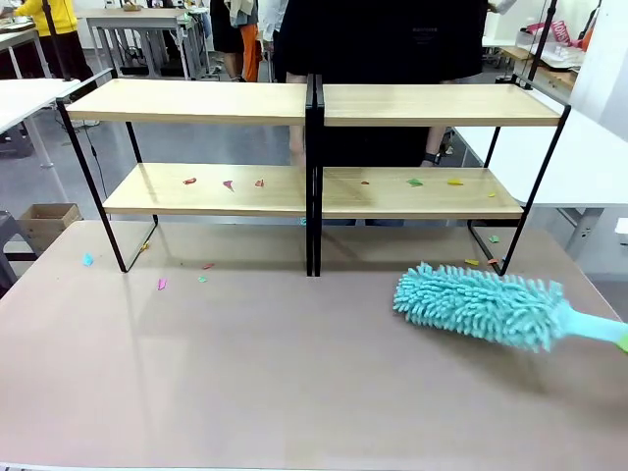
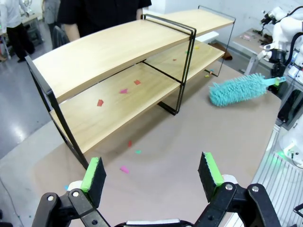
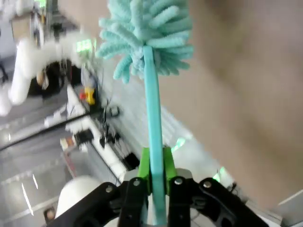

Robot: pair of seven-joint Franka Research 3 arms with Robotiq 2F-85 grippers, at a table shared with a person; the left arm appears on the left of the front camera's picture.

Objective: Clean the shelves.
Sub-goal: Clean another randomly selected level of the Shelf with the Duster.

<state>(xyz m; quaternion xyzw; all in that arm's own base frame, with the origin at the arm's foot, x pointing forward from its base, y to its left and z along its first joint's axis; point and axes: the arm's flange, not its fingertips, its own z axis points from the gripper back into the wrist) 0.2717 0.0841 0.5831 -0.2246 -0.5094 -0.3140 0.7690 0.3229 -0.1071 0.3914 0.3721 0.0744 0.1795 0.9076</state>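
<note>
Stretching left to right along the far side of the table point(image 1: 245, 373), the shelves point(image 1: 314, 103) stand 2 boards high. The right claw point(image 3: 155, 164) pinches a fluffy blue duster point(image 1: 481, 304) by its handle, near the table's right edge, fluffy end pointing left. The left claw point(image 2: 151, 170) is spread wide. Bare table lies in front.

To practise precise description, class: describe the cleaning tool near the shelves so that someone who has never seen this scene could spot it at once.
Find the long wooden shelves on the brown table. In front of their right-hand unit is a duster, its handle held by the right gripper. Its fluffy turquoise head dwarfs the tiny coloured scraps scattered nearby.
</note>
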